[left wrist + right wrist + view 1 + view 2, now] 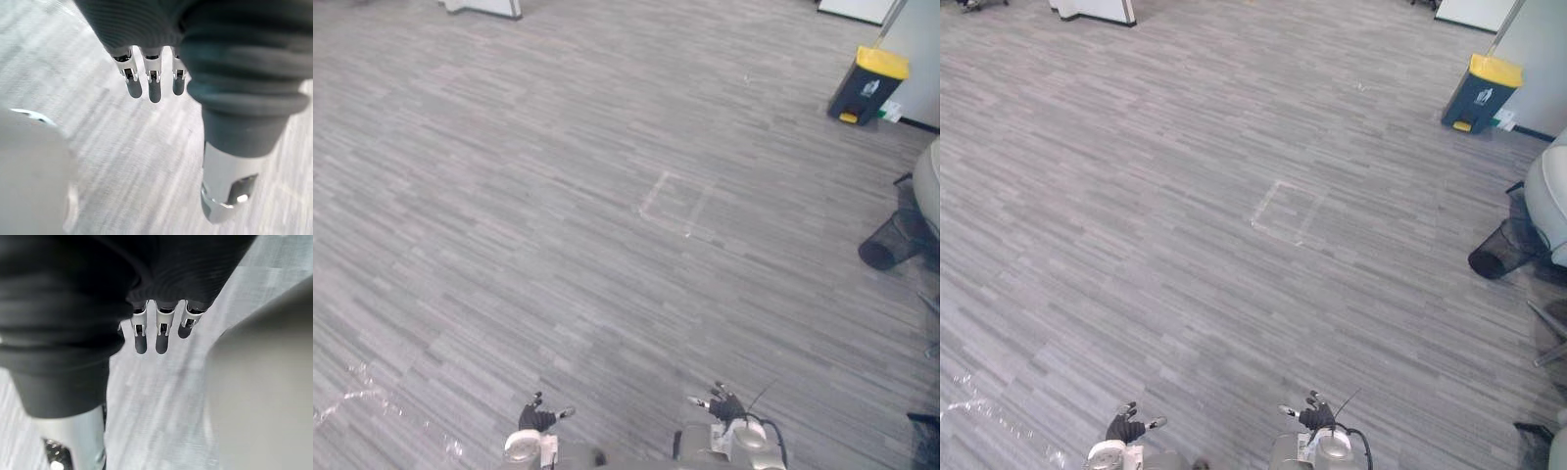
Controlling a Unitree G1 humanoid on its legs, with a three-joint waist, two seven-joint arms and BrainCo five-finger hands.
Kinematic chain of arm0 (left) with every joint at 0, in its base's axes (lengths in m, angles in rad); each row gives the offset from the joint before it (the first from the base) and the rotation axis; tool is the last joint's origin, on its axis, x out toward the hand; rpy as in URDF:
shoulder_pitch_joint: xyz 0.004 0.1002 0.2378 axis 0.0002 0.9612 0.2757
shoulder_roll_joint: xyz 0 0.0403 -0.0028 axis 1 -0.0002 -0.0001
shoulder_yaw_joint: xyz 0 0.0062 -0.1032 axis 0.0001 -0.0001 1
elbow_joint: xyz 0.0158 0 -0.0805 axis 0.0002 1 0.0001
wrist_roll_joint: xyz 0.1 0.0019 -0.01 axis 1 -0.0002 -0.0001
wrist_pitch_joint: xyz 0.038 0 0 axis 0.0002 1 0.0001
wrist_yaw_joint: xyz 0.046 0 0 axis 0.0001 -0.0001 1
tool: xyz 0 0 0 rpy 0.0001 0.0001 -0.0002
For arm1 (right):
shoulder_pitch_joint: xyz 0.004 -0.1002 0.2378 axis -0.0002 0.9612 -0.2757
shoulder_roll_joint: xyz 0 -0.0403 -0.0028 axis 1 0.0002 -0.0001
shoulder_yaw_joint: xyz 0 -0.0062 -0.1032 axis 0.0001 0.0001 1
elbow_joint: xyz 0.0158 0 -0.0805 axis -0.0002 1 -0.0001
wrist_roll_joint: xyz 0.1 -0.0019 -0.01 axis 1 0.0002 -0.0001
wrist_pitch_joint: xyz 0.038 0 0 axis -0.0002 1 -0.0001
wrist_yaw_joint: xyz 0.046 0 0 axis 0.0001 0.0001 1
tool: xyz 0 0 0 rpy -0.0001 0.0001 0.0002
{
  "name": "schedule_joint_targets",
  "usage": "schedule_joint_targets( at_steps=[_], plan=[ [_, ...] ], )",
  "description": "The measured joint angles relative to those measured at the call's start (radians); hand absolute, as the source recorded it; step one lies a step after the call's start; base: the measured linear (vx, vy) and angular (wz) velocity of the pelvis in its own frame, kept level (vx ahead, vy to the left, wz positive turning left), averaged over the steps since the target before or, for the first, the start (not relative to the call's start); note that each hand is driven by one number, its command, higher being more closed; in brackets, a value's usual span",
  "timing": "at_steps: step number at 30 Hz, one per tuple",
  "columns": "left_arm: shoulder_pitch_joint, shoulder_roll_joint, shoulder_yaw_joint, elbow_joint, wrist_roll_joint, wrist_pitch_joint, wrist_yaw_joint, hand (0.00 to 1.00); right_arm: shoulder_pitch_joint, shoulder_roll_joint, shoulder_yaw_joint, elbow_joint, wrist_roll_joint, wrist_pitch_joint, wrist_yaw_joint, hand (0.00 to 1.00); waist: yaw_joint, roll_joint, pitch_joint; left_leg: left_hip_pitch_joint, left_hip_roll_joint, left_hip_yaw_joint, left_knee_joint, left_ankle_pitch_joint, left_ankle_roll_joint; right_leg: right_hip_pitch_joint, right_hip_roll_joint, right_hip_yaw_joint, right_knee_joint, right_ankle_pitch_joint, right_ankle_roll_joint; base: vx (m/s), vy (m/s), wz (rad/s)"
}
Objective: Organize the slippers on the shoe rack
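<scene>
My left hand [540, 419] hangs low at the near edge of the grey striped carpet floor [558, 215], and my right hand [724, 403] hangs beside it. In the left wrist view the left hand's fingers [154, 85] point straight down at the carpet with the thumb [227, 191] apart and nothing between them. The right hand's fingers [161, 335] are likewise straight and relaxed over the floor, holding nothing.
A dark bin with a yellow lid [867, 86] stands at the far right. A black mesh wastebasket [891, 243] lies on its side by a grey chair [1552, 201]. A taped square [677, 204] marks the mid floor. Clear tape scraps [362, 401] lie at the near left.
</scene>
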Motion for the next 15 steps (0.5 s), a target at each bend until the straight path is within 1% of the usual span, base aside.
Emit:
schedule_joint_targets(
  at_steps=[1, 2, 3, 4, 5, 6, 7, 8, 9, 10, 11, 12, 13, 14, 15],
  plan=[
    [-0.005, 0.001, -0.010, 0.003, 0.001, 0.000, -0.003, 0.00, -0.001, -0.002, -0.004, -0.002, 0.003, -0.004, 0.001, 0.00, -0.013, 0.003, 0.002, 0.022, 0.013, -0.001, -0.020, 0.003, -0.005, -0.027, 0.024, -0.023, -0.141, 0.032, -0.003, 0.56, -0.076, 0.24],
    [-0.009, 0.001, -0.018, 0.005, 0.009, 0.000, -0.007, 0.00, -0.003, -0.002, -0.008, -0.012, 0.001, -0.006, -0.002, 0.00, -0.022, 0.001, 0.002, 0.055, 0.018, 0.000, -0.050, 0.006, -0.012, -0.041, 0.049, -0.041, -0.315, 0.114, -0.009, 0.61, -0.123, 0.26],
    [-0.009, 0.000, -0.024, 0.007, 0.021, 0.000, -0.016, 0.00, 0.001, -0.003, -0.008, -0.016, 0.002, -0.006, -0.002, 0.00, -0.028, -0.001, 0.004, 0.095, 0.021, -0.001, -0.077, 0.009, -0.026, -0.033, 0.070, -0.041, -0.446, 0.272, -0.031, 0.63, -0.143, 0.24],
    [-0.013, -0.010, -0.034, 0.016, 0.029, -0.001, -0.018, 0.00, 0.003, -0.004, -0.012, -0.016, 0.001, -0.008, -0.002, 0.00, -0.038, 0.011, 0.002, 0.127, 0.035, -0.011, -0.091, 0.016, -0.051, -0.007, 0.090, -0.042, -0.463, 0.348, -0.085, 0.67, -0.129, 0.07],
    [-0.025, -0.024, -0.038, 0.024, 0.040, -0.004, -0.022, 0.00, -0.011, -0.008, -0.014, -0.016, -0.001, -0.006, -0.003, 0.00, -0.022, 0.043, 0.004, 0.132, 0.064, -0.016, -0.090, 0.051, -0.109, -0.012, 0.098, -0.045, -0.411, 0.321, -0.095, 0.67, -0.143, 0.10],
    [-0.040, -0.041, -0.044, 0.026, 0.050, -0.004, -0.027, 0.00, -0.012, -0.013, -0.042, -0.025, 0.002, -0.009, 0.000, 0.00, -0.029, 0.046, 0.010, 0.149, 0.050, -0.048, -0.092, 0.106, -0.139, -0.046, 0.060, -0.044, -0.295, 0.264, -0.094, 0.77, -0.210, 0.10],
    [-0.055, -0.061, -0.048, 0.024, 0.060, -0.004, -0.031, 0.00, -0.014, -0.014, -0.058, -0.045, 0.004, -0.012, 0.004, 0.00, -0.047, 0.031, 0.025, 0.170, 0.026, -0.067, -0.085, 0.153, -0.146, -0.095, 0.015, -0.069, -0.133, 0.221, -0.135, 0.60, -0.237, 0.08],
    [-0.045, -0.075, -0.045, 0.037, 0.060, -0.004, -0.034, 0.00, -0.011, -0.026, -0.048, -0.066, -0.004, -0.017, 0.007, 0.00, -0.055, 0.057, 0.014, 0.183, 0.041, -0.080, -0.030, 0.161, -0.155, -0.112, 0.055, -0.105, -0.140, 0.159, -0.088, 0.51, -0.309, -0.03],
    [-0.017, -0.064, -0.041, 0.035, 0.062, -0.007, -0.042, 0.00, 0.009, -0.015, -0.035, -0.066, -0.012, -0.015, 0.006, 0.00, -0.053, 0.047, -0.011, 0.146, 0.037, -0.093, 0.119, 0.172, -0.177, -0.048, 0.070, -0.129, -0.287, 0.175, -0.185, 0.48, -0.277, -0.49],
    [-0.012, -0.088, -0.032, 0.024, 0.064, -0.006, -0.040, 0.00, 0.011, -0.025, -0.044, -0.058, -0.023, -0.008, 0.007, 0.00, -0.054, 0.091, -0.004, 0.069, 0.110, -0.111, 0.357, 0.249, -0.227, 0.014, 0.136, -0.130, -0.314, 0.159, -0.176, 0.50, -0.246, -0.53],
    [-0.004, -0.088, -0.028, 0.024, 0.065, -0.006, -0.041, 0.00, 0.010, -0.023, -0.044, -0.049, -0.026, -0.008, 0.006, 0.00, -0.047, 0.104, -0.001, 0.019, 0.141, -0.120, 0.485, 0.257, -0.250, 0.052, 0.165, -0.117, -0.343, 0.153, -0.173, 0.55, -0.144, -0.73],
    [-0.005, -0.084, -0.024, 0.017, 0.065, -0.005, -0.043, 0.00, 0.009, -0.020, -0.046, -0.040, -0.024, -0.005, 0.003, 0.00, -0.045, 0.102, 0.005, -0.054, 0.176, -0.121, 0.667, 0.237, -0.252, 0.113, 0.189, -0.104, -0.380, 0.137, -0.179, 0.56, -0.135, -0.53],
    [-0.006, -0.071, -0.013, -0.009, 0.064, -0.008, -0.042, 0.00, 0.011, -0.008, -0.044, -0.028, -0.024, -0.001, 0.000, 0.00, -0.041, 0.072, 0.024, -0.126, 0.195, -0.105, 0.800, 0.205, -0.229, 0.200, 0.208, -0.076, -0.425, 0.116, -0.195, 0.54, -0.132, -0.53],
    [-0.006, -0.064, -0.011, -0.022, 0.064, -0.009, -0.041, 0.00, 0.011, -0.002, -0.041, -0.017, -0.023, 0.001, 0.000, 0.00, -0.034, 0.054, 0.032, -0.153, 0.200, -0.097, 0.827, 0.185, -0.208, 0.244, 0.216, -0.051, -0.453, 0.112, -0.192, 0.50, -0.111, -0.63],
    [-0.007, -0.059, 0.001, -0.044, 0.063, -0.009, -0.041, 0.00, 0.015, 0.005, -0.038, 0.001, -0.023, 0.002, 0.000, 0.00, -0.020, 0.039, 0.027, -0.202, 0.202, -0.076, 0.833, 0.154, -0.179, 0.293, 0.220, -0.024, -0.490, 0.118, -0.182, 0.49, -0.054, -0.90]
  ],
)
